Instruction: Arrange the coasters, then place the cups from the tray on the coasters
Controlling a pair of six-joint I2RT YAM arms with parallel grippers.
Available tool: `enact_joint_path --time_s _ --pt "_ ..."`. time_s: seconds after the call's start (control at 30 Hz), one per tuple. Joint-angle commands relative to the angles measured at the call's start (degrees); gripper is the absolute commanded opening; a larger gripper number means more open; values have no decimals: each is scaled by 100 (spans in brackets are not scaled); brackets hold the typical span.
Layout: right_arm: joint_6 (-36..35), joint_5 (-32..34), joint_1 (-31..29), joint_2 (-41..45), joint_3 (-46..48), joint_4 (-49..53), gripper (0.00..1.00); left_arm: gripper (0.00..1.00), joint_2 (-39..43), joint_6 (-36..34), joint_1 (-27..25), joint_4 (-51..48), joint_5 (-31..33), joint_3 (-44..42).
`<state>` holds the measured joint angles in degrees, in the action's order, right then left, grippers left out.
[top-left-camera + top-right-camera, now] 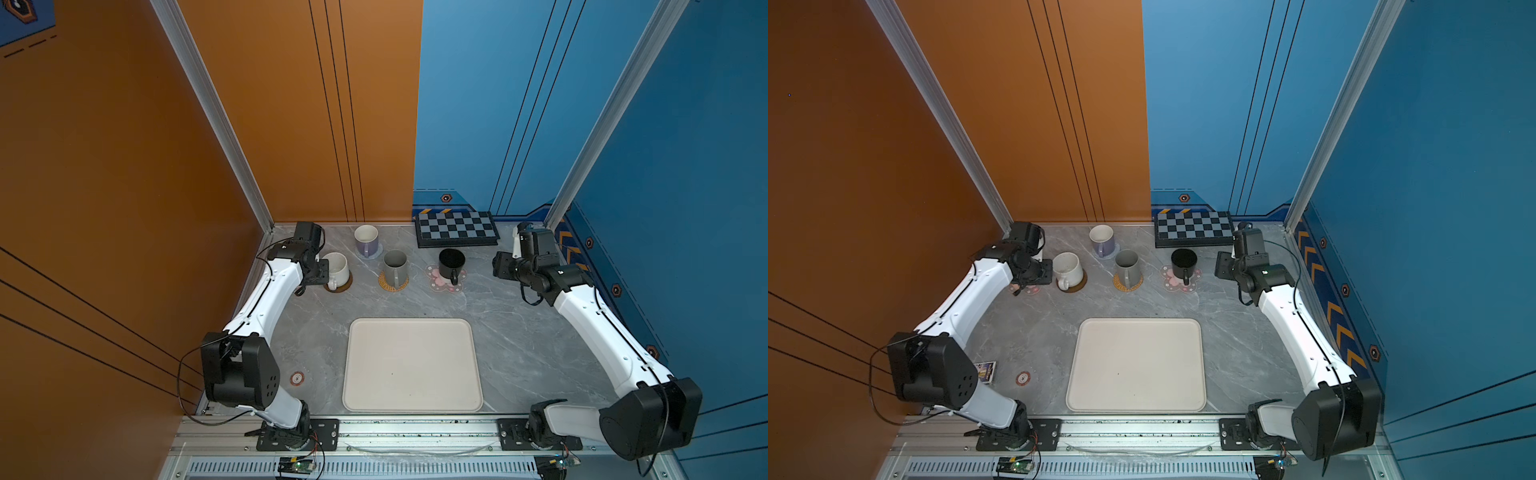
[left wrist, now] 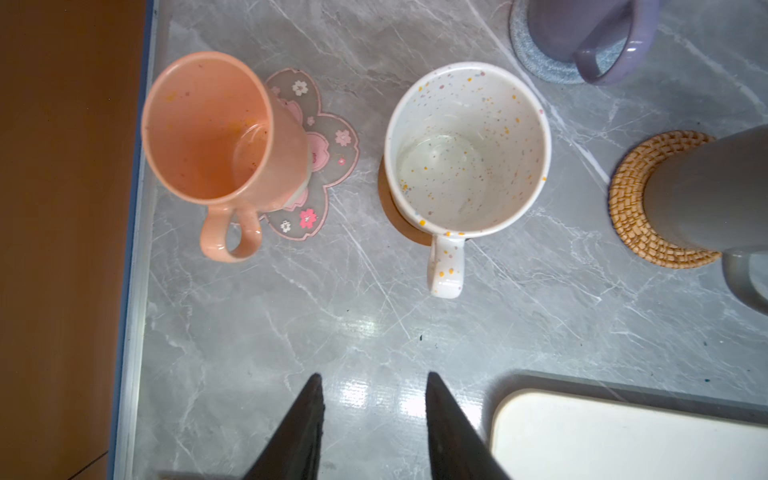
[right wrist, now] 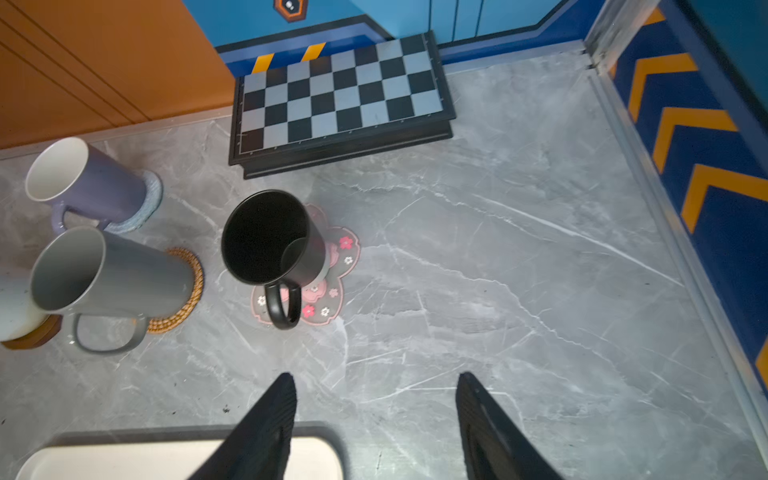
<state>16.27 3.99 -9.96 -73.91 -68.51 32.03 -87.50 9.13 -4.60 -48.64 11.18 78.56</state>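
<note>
Along the far edge of the tabletop, all five cups are sitting one per coaster: peach mug [image 2: 208,133] on a flower coaster [image 2: 328,153] by the left edge, speckled mug [image 2: 465,149] on the brown disc [image 2: 390,208], lavender mug [image 1: 366,240] on the knitted round [image 2: 536,62], grey mug [image 1: 395,266] on the rattan round [image 2: 631,208], and black mug [image 3: 266,237] on the second flower coaster [image 3: 340,257]. Handles are pointing toward the front edge, which I'm reading as keeping them reachable. Peach mug is looking off-centre on its coaster. Tray [image 1: 411,365] by the front edge is lying bare, so I'm judging the task done. I'm holding my left pincer [image 2: 374,376] narrowly parted and my right pincer [image 3: 375,376] wider, both empty. I'm seeing no writing on the mugs, and the sticker [image 1: 297,378] is too small to read.
</note>
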Motion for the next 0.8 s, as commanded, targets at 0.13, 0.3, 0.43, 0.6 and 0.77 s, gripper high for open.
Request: enact_joint_path --time_s 0.13,0.3,0.43,0.6,0.77 --pt "-21 464 456 536 1224 -1213 64 47 927 442 457 719 664 -940" --pt "-55 606 468 569 2138 -2054 65 50 1679 511 469 2108 1061 -2418" --pt "-282 511 458 484 2665 -2712 64 51 1877 785 444 2656 1191 -2940" --pt "-426 675 474 488 3446 -3880 65 52 2037 537 191 4121 1537 -3939" --pt "-729 955 459 271 3783 -4562 68 69 2456 110 -108 5841 1950 -5116"
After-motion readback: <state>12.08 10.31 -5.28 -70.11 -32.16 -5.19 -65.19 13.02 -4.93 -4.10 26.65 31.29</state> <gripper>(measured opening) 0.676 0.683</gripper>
